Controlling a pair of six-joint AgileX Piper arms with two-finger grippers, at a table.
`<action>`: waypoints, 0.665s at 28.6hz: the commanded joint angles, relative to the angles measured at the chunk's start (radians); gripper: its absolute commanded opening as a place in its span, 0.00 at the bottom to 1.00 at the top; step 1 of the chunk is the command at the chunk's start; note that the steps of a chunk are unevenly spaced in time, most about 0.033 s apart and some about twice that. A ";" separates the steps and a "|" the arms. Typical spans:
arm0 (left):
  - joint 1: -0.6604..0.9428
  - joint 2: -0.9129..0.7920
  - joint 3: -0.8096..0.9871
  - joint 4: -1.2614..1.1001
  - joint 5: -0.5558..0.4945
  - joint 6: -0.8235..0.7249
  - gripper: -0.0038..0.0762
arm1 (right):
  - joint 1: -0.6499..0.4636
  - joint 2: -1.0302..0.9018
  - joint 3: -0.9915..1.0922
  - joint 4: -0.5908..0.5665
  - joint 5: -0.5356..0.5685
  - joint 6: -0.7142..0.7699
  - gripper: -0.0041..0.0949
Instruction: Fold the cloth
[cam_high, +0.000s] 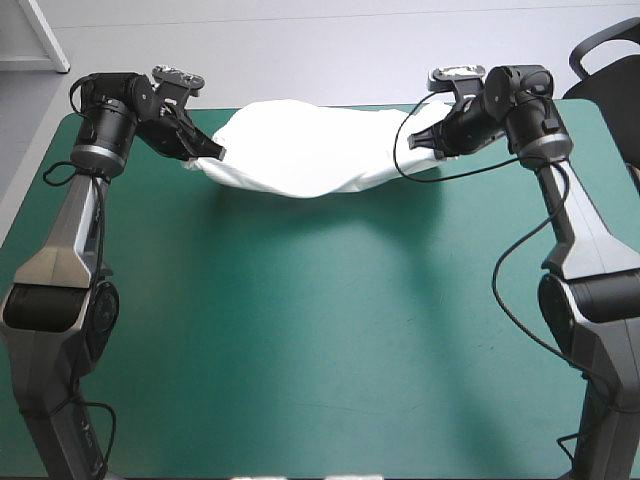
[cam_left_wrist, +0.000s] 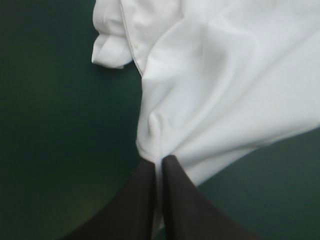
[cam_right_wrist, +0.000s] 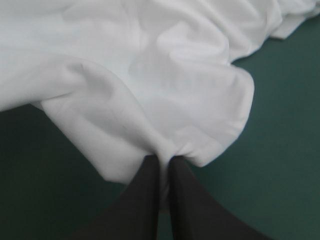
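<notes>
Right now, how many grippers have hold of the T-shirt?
2. The left gripper is shut on the T-shirt at its left end, the right gripper at its right end. The shirt sags between them above the teal-green cover.

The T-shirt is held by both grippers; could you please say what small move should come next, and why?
Probably ease the left gripper and right gripper slightly apart: each is shut on an end of the T-shirt, which sags between them over the teal-green cover; tautening it should help it lie flat.
</notes>
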 joint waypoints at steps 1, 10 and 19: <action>-0.002 -0.166 0.131 0.006 0.039 -0.018 0.07 | -0.007 -0.194 0.186 -0.042 -0.039 -0.023 0.02; -0.003 -0.404 0.655 0.019 -0.062 -0.074 0.07 | -0.005 -0.441 0.670 -0.046 -0.039 -0.048 0.02; -0.003 -0.678 1.138 0.006 -0.111 -0.104 0.07 | -0.005 -0.678 1.069 -0.046 -0.039 -0.045 0.03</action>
